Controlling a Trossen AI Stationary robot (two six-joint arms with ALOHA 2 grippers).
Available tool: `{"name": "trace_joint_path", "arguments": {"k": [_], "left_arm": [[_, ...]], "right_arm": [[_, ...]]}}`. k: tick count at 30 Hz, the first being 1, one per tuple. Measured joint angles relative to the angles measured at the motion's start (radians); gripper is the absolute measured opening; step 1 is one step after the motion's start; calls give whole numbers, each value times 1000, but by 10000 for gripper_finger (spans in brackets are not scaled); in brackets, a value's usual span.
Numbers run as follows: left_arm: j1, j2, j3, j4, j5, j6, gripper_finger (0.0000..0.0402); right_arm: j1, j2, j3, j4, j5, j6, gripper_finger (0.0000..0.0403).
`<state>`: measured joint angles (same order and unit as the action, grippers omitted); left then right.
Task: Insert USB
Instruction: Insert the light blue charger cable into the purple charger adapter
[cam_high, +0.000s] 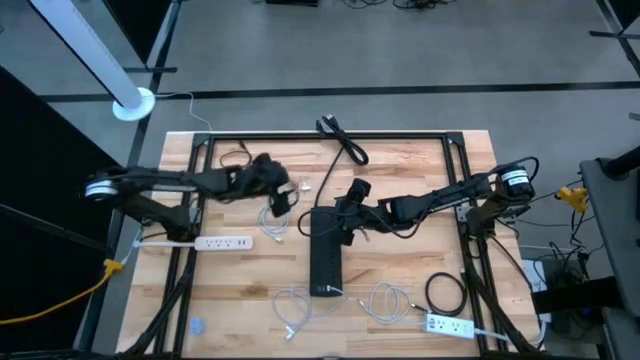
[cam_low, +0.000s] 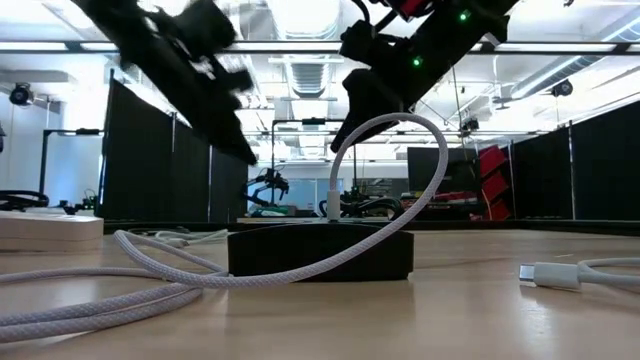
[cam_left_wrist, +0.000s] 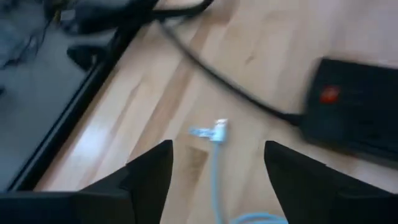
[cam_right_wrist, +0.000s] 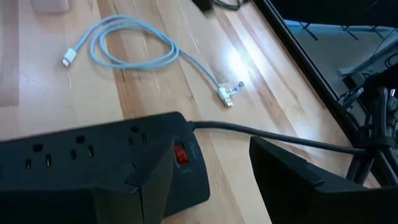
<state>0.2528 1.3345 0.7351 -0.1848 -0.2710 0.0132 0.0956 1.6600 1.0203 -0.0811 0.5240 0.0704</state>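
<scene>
The USB plug (cam_left_wrist: 217, 129) lies on the table, just ahead of the spread left gripper (cam_left_wrist: 217, 180). The right gripper (cam_right_wrist: 208, 186), also spread, is held over the black strip (cam_right_wrist: 93, 155).

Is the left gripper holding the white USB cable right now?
No. In the left wrist view the left gripper has its jaws open, and the white USB cable lies on the table between them, ungripped.
</scene>
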Motion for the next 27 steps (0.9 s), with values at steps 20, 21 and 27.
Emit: {"name": "trace_joint_path", "arguments": {"k": [20,21,27], "left_arm": [[166,432,205,16,285,168,113],[172,440,205,16,293,172,114],[191,495,206,30,322,217,154]], "right_arm": [[78,-3,7,-17,-4,33,195],[77,-3,7,-17,-3,34,195],[76,-3,7,-10,-2,34,195]]}}
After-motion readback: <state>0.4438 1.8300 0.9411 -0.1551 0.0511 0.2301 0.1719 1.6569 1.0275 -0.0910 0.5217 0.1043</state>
